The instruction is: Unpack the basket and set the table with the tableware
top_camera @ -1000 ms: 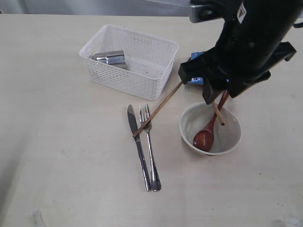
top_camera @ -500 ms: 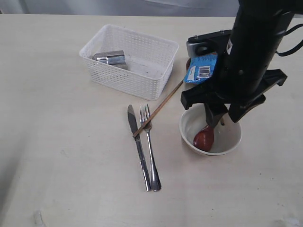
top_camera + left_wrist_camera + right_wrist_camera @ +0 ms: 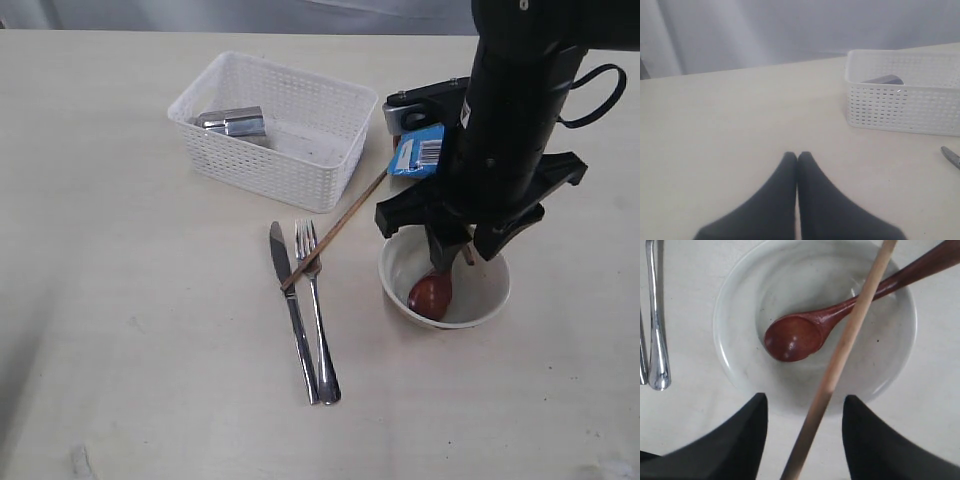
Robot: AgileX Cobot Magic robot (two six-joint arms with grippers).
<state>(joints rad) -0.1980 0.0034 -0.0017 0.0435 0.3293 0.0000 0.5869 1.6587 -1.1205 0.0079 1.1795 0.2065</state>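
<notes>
One chopstick (image 3: 855, 325) lies across the bowl (image 3: 732, 365), its length passing between the open, empty jaws of my right tool (image 3: 805, 400). My left tool (image 3: 797, 160) sits closed, well apart.

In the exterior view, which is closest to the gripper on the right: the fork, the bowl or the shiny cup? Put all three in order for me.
1. The bowl: right below the right gripper, which hangs over it.
2. The fork: left of the bowl, beside the knife.
3. The steel cup: farthest, lying in the basket at the upper left.
</notes>
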